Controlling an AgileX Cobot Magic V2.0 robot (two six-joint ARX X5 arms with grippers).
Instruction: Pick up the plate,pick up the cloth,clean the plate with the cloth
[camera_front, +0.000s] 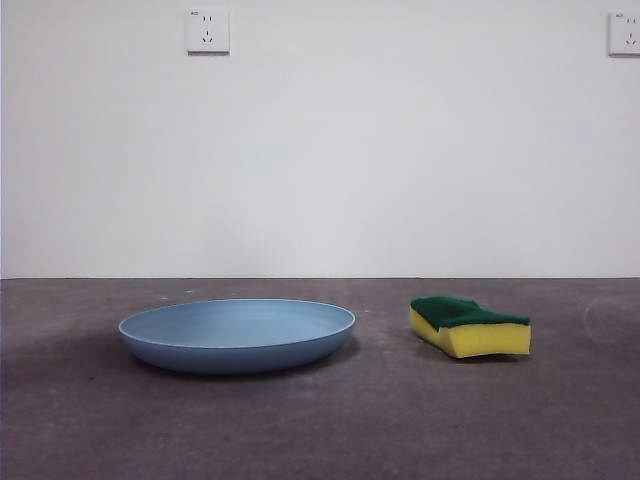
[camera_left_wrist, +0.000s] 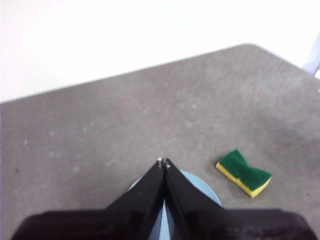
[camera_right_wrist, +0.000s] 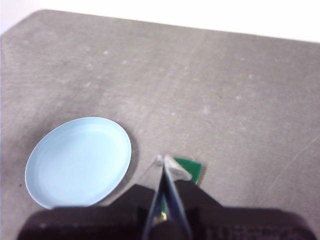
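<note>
With the plate (camera_front: 237, 335) lying lower left of centre in the front view and the cloth (camera_front: 468, 326) apart at lower right, the left gripper (camera_left_wrist: 163, 161) and right gripper (camera_right_wrist: 164, 160), both with jaws pressed together, should spread them before descending.

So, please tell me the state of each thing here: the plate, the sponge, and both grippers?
plate: flat on the table, right way up, empty, not held.
sponge: on the table beside the plate, apart from it, green face up, not held.
left gripper: shut, empty, high above the plate.
right gripper: shut, empty, high above the sponge.
</note>
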